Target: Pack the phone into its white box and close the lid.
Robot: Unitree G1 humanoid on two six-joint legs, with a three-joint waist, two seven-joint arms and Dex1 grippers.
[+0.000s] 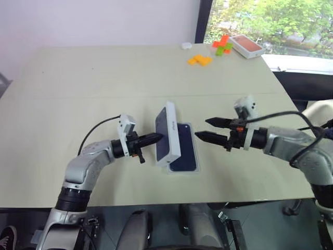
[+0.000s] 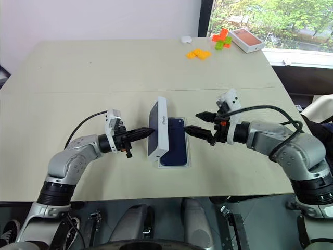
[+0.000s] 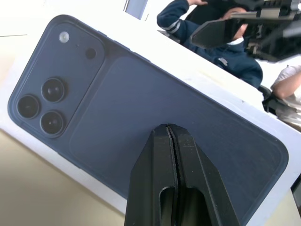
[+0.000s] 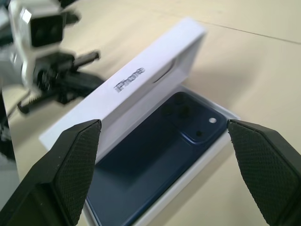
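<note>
The white box (image 1: 183,172) lies on the table with the dark blue phone (image 1: 186,148) flat inside it, camera cluster (image 4: 188,115) up. The lid (image 1: 167,134) stands tilted on its long edge along the box's left side, hollow side toward the phone. Its outer face, printed with a phone picture (image 3: 141,108), faces my left gripper (image 1: 158,138). That gripper is shut, its tip at the printed face. My right gripper (image 1: 202,128) hangs open just right of the lid, above the phone, holding nothing. The right wrist view shows the phone between its fingertips (image 4: 70,165).
At the table's far right lie orange blocks (image 1: 200,60), green and orange blocks (image 1: 222,44), a white box with an orange-red top (image 1: 246,46) and a small white object (image 1: 186,45). A person in a dark blue jacket (image 3: 221,52) shows beyond the lid.
</note>
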